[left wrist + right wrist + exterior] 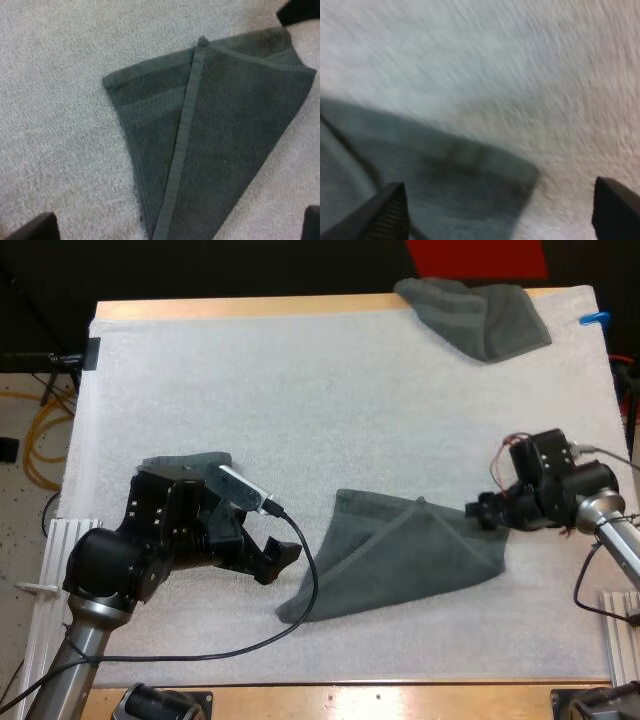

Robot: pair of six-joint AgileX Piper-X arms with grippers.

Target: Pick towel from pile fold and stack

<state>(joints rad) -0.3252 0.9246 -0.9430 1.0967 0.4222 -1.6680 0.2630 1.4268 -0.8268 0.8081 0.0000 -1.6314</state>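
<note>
Left arm: your left gripper [281,562] is high over the white mat [300,390]. Its two black fingers [35,227] stand apart and hold nothing.

The partly folded dark grey-green towel [400,555] lies flat on the mat just ahead of this gripper, between it and your right gripper [482,512]. One flap is turned over the rest. The left wrist view shows a hemmed edge running across the cloth from the towel's peaked corner down toward the gripper. The towel's nearest corner lies well below the left fingertips and does not touch them.

Right arm: your right gripper is at the opposite corner of the same towel. Its fingers [390,210] are spread wide, with the rounded corner of the cloth lying on the mat between and just ahead of them. Neither finger presses on the cloth.

Other items: a flat dark grey-green towel [190,462] lies just behind your left gripper and is partly hidden by that arm. You cannot tell from here whether it is folded.

A crumpled dark grey-green towel [475,315] sits well apart from both grippers, beyond the right one, on the far edge of the wooden surface [250,308].
</note>
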